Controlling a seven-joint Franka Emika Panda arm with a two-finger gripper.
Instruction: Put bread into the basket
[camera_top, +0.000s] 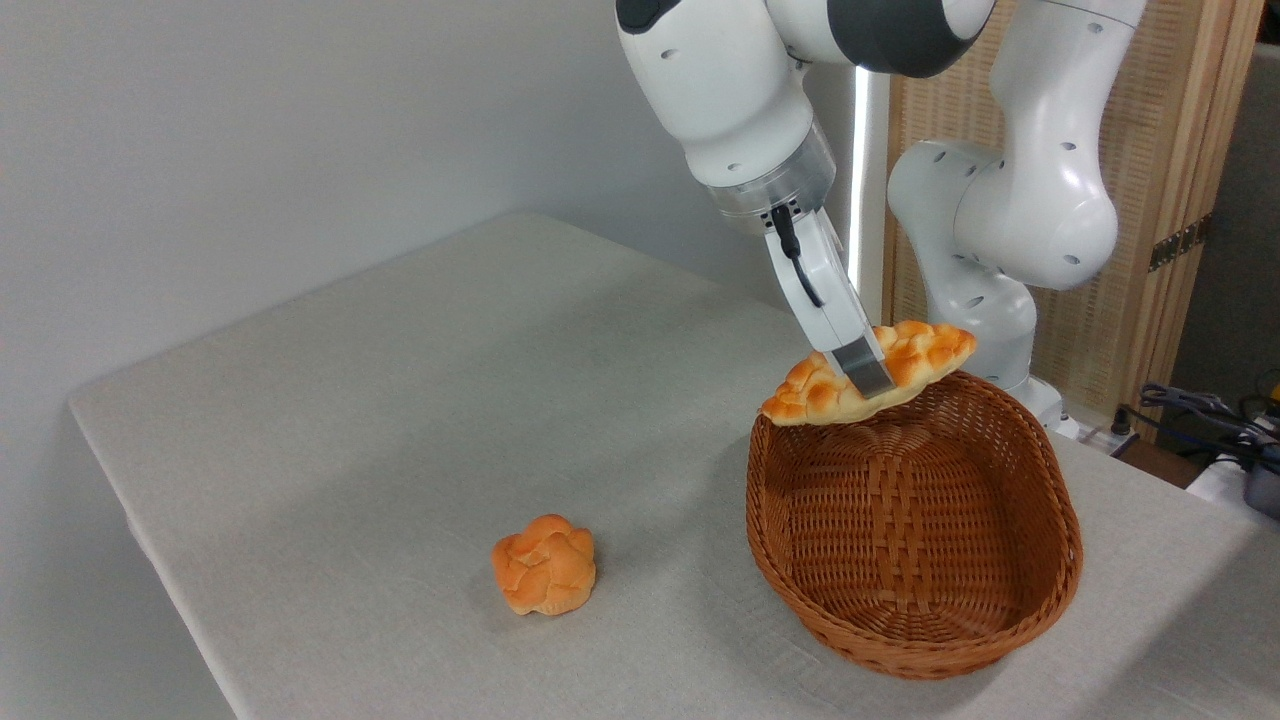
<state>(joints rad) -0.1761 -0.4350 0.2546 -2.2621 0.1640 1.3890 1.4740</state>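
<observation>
Fingers (868, 372) were opening across the middle of the bread (868, 385), tilted in the air above the far rim of the basket (1040, 590); the loaf looked light, soft and squashable, so a gentle mid-length grip suited it; the basket was empty.

The basket (915, 520) at lower right is open on top. Its rolled rim and the bun (544, 564) at lower centre are the only obstacles on the table (400, 400).

Woven wicker basket (915, 610), matt
</observation>
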